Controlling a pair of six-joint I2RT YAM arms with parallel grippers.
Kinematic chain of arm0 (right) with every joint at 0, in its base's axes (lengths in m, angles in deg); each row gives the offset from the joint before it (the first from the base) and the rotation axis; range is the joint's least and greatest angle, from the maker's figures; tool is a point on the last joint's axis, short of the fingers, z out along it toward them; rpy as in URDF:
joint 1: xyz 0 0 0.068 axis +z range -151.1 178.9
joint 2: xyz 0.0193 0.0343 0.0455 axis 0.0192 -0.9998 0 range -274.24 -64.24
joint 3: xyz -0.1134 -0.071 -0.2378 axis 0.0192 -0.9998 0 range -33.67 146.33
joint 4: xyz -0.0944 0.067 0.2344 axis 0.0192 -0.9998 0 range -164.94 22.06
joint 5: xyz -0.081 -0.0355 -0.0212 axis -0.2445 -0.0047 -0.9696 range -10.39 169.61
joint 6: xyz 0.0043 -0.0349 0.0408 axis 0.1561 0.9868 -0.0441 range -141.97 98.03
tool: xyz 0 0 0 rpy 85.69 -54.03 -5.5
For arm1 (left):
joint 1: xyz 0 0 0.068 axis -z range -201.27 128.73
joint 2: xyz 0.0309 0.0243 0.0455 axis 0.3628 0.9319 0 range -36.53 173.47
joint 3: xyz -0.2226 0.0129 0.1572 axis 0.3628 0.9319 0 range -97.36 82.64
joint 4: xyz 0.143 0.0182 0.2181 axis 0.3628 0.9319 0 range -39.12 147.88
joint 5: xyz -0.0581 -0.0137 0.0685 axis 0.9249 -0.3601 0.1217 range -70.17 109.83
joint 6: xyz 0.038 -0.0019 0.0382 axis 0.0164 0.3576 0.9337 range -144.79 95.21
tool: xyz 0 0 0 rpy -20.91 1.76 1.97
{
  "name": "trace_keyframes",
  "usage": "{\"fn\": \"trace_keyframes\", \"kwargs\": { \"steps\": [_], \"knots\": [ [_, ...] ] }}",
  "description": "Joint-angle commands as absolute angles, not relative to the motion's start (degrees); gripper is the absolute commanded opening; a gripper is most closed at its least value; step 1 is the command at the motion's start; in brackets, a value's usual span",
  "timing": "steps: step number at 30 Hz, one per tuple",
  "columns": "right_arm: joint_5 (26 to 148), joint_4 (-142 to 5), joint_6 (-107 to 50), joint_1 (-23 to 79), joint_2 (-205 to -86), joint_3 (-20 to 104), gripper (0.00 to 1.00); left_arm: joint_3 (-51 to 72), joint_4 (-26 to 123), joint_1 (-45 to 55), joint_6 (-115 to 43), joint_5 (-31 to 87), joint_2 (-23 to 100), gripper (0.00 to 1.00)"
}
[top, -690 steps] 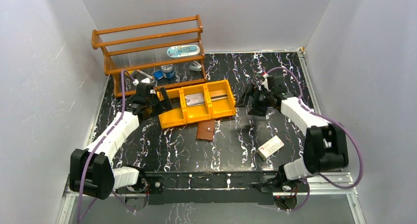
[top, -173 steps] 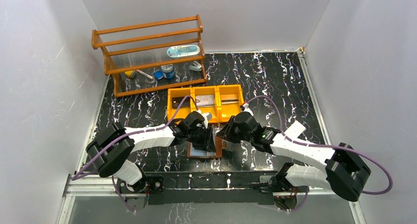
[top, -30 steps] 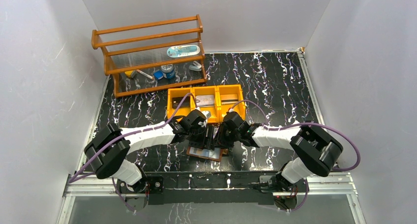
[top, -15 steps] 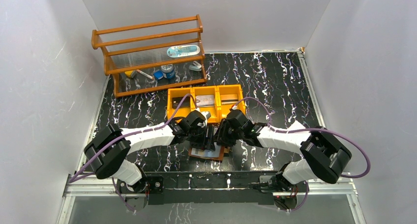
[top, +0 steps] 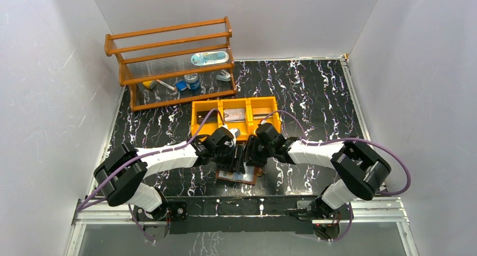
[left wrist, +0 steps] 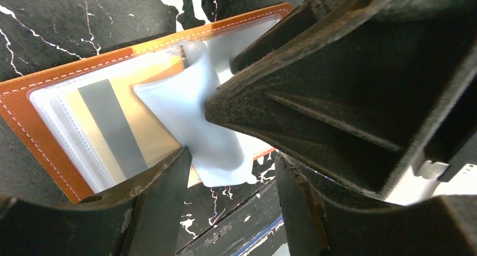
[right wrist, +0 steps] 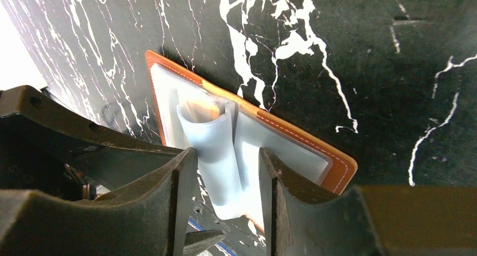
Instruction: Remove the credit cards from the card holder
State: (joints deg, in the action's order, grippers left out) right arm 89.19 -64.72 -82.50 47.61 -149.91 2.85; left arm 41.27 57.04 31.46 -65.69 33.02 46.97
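The brown card holder lies open near the table's front edge. In the left wrist view its leather border frames clear sleeves, with a yellow-orange credit card with a grey stripe in one. A pale grey-blue sleeve curls up from the middle. My left gripper is open, its fingers either side of that sleeve's lower edge. My right gripper is open, its fingers on either side of the curled sleeve. Both grippers, left and right, crowd together above the holder.
The orange three-compartment tray stands just behind the grippers, with a flat item in its middle compartment. A wooden rack with small objects stands at the back left. The table's front rail runs right beside the holder.
My right gripper has shifted slightly left, closer to the left gripper over the open holder. The holder stays open in about the same place.
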Motion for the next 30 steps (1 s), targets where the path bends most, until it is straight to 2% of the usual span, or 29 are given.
{"fn": "trace_keyframes", "kwargs": {
  "steps": [1, 4, 6, 16, 30],
  "knots": [
    [89.05, -64.23, -81.54, 48.52, -151.11, 2.78, 0.49, 41.76, 56.42, 31.86, -65.02, 33.63, 45.22, 0.56],
    [88.32, -64.86, -81.24, 48.55, -151.04, 2.34, 0.35, 41.73, 56.57, 31.81, -64.75, 33.18, 44.93, 0.56],
    [88.16, -64.87, -81.12, 48.51, -151.02, 1.85, 0.33, 41.77, 56.67, 31.81, -64.61, 32.51, 44.5, 0.57],
    [87.12, -60.61, -83.57, 48.02, -149.27, -2.99, 0.32, 42.18, 60.76, 31.81, -66.24, 23.03, 38.32, 0.63],
    [87.52, -54.93, -88.78, 46.28, -147.47, -8.98, 0.33, 43.0, 57.79, 31.84, -67.26, 29.71, 43.63, 0.63]
  ]
}}
